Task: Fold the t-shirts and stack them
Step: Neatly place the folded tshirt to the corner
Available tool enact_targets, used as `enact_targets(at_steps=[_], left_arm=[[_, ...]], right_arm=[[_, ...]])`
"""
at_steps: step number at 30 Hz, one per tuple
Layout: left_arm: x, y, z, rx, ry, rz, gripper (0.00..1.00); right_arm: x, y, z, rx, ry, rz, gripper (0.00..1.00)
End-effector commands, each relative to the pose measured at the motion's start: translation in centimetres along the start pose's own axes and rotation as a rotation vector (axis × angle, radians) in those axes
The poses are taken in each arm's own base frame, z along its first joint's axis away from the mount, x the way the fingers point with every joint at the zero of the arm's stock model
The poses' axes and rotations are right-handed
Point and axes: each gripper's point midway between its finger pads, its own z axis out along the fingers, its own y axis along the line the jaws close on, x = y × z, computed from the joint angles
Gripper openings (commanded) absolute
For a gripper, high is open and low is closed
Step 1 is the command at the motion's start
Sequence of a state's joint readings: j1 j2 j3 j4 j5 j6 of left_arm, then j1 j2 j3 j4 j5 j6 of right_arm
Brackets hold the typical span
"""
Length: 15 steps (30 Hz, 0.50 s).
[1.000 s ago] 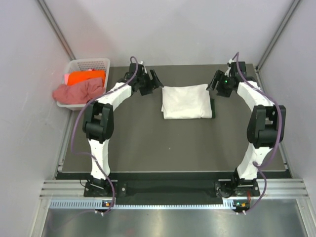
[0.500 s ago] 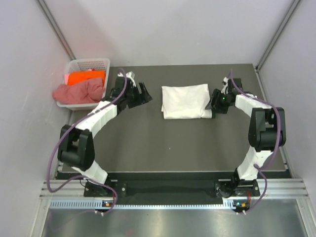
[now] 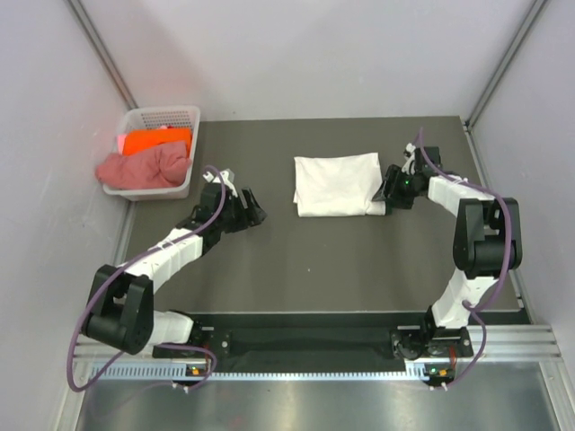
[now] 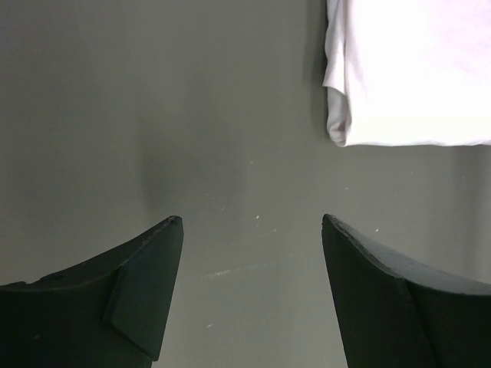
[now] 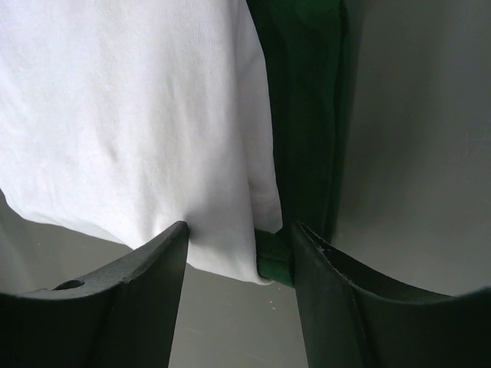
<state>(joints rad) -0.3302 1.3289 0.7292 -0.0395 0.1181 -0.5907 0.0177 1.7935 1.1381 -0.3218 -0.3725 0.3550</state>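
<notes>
The wide-open, empty left gripper (image 3: pixel 254 215) is being pulled back while the half-open right gripper (image 5: pixel 239 228) is being set around a corner of the shirt (image 3: pixel 334 184), likely for one more fold.

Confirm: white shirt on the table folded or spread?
Folded. The white t-shirt lies as a compact rectangle, layered edges showing at its corner.

The left arm (image 3: pixel 175 251) and right arm (image 3: pixel 449 190) wore white link shells between bulky black joint housings, each trailed a looping purple cable (image 3: pixel 73 355), a green light (image 3: pixel 406 180) glowed at the right wrist, and the left gripper (image 4: pixel 252 222) bore matte black wedge fingers (image 4: pixel 146 284).
</notes>
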Motion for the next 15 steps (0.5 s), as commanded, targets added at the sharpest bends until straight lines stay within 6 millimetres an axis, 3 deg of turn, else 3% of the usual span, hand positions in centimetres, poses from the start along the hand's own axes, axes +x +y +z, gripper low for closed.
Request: enact_targets(at_steps=[1,5,15], left_arm=[[-2.3,-1.5,-0.5,0.066,-0.118,0.033,0.77],[-2.3,-1.7,-0.2,0.075,-0.105,0.038,0.77],[-2.1,-1.1,0.0,0.043,-0.097,0.043,0.76]], right_arm=[[-1.4,1.4,-0.4,-0.049,-0.056,-0.045,0.55],[-1.3,1.5,-0.2,-0.059,-0.05,-0.043,0.47],[-0.3,1.1,0.7,-0.064,-0.017,-0.029,0.4]])
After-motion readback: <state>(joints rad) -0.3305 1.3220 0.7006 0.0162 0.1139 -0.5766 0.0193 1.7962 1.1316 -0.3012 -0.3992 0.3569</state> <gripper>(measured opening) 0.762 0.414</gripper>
